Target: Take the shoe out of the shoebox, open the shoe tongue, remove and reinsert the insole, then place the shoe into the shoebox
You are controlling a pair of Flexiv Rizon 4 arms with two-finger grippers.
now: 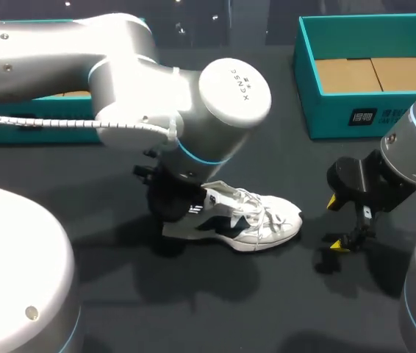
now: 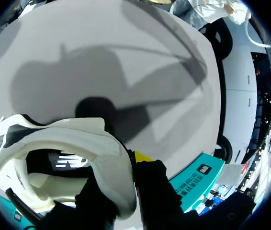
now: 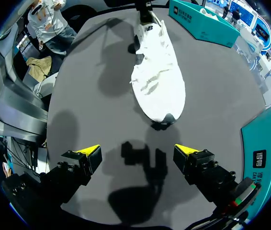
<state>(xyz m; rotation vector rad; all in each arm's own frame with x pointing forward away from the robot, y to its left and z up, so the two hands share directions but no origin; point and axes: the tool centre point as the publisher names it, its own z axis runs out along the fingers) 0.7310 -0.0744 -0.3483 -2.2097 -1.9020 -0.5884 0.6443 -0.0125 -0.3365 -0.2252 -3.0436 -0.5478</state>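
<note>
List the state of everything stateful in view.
shoe: out of the box, upright on its sole, heel collar gripped.
left pincer: shut on the shoe.
right pincer: open, empty, off the shoe's toe.
shoebox: open, empty.
second teal box: mostly hidden by left arm, cannot tell.

The left jaws clamp, right jaws gape wide.

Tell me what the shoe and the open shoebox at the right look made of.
The shoe looks like matte white mesh or textile with dark panels, judging by woven laces and a padded collar. The shoebox is probably cardboard: matte teal outside, bare brown panels inside.
</note>
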